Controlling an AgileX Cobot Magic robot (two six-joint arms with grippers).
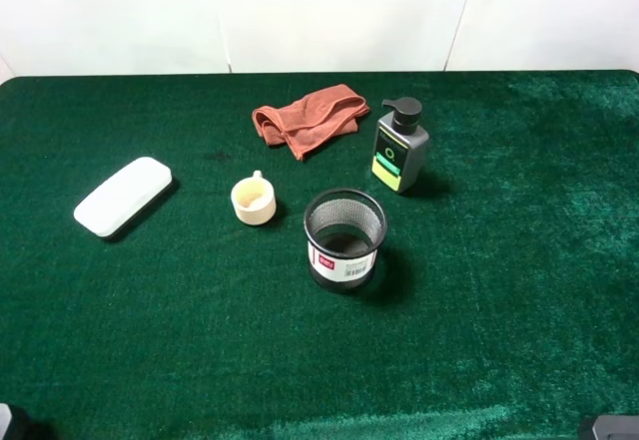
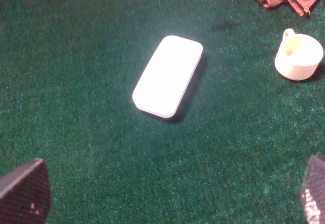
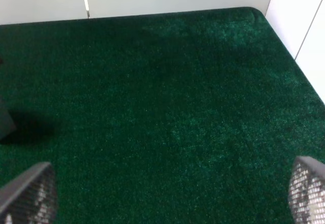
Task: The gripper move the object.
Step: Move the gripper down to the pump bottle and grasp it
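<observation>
Far from right jaws (spread wide) | pump bottle (image 1: 399,146) upright; untouched

Left gripper (image 2: 169,192) fingers (image 2: 23,191) spread wide, right gripper (image 3: 167,191) likewise

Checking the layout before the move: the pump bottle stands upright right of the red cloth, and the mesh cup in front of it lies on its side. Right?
No: the mesh cup stands upright, mouth up, as the exterior high view shows. The pump bottle does stand upright right of the red cloth.
</observation>
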